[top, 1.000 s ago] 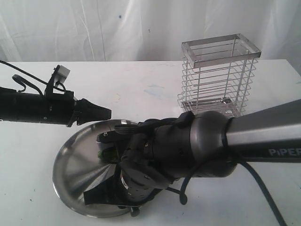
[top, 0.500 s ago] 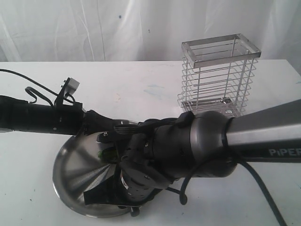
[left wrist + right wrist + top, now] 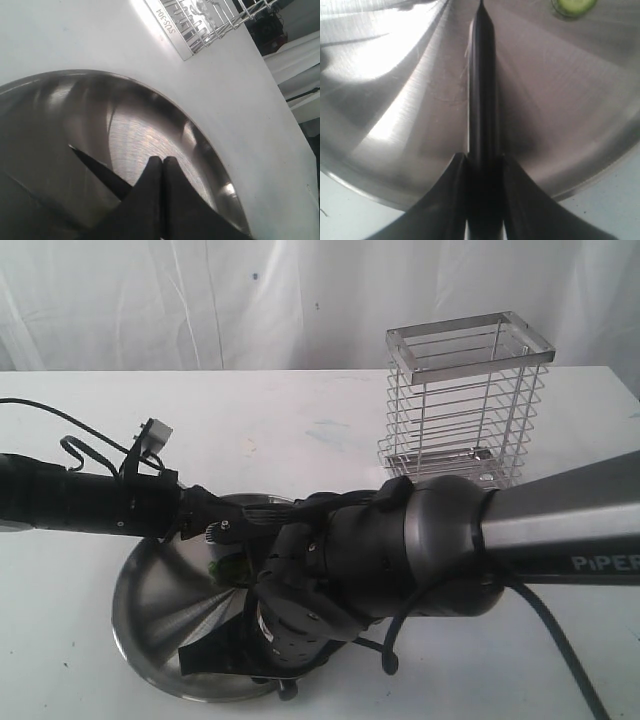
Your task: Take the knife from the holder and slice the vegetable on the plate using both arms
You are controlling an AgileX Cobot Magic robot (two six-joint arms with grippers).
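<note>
Left gripper has moved in over the plate, towards the cucumber.
Exterior view: it was short of the rim a second ago and now its tip is just beside the cucumber; the holder stands well beyond, with no knife in it. Left wrist view: fingers pressed together, empty, plate beneath. Right wrist view: the right gripper clamps the knife, with a cut slice past its tip. Steadying for another cut looks next.

The slim black left arm is lying level, its black left gripper pinched fully together. The thick grey-and-black right arm is angling downward, its black right gripper clamping a slim black-handled knife.
</note>
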